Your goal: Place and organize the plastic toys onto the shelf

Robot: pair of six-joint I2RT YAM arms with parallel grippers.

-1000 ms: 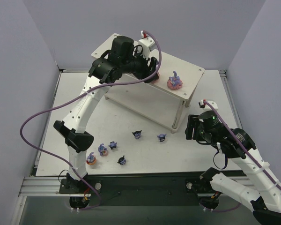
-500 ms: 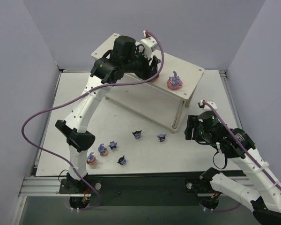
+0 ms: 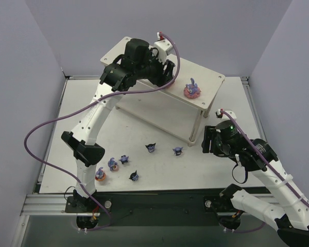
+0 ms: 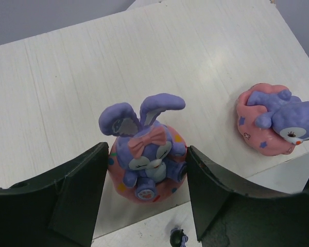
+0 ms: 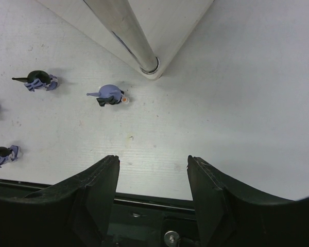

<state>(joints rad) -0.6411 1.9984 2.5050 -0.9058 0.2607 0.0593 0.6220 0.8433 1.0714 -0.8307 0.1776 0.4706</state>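
Left hand (image 4: pixel 147 159) straddles a purple rabbit (image 4: pixel 144 146) standing on the shelf (image 4: pixel 56 87) top; right hand (image 5: pixel 152 164) hovers empty.
Fingers flank the rabbit's round pink base, likely the steadiest hold on a light, hard, slick toy. A second rabbit (image 4: pixel 273 121) sits upright nearby. The right hand gapes over bare surface near a dark blue figure (image 5: pixel 109 95).

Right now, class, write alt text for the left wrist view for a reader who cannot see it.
A purple rabbit on a pink base stands on the shelf top between the dark fingers of the left gripper; whether they grip it is unclear. A second rabbit sits to the right.
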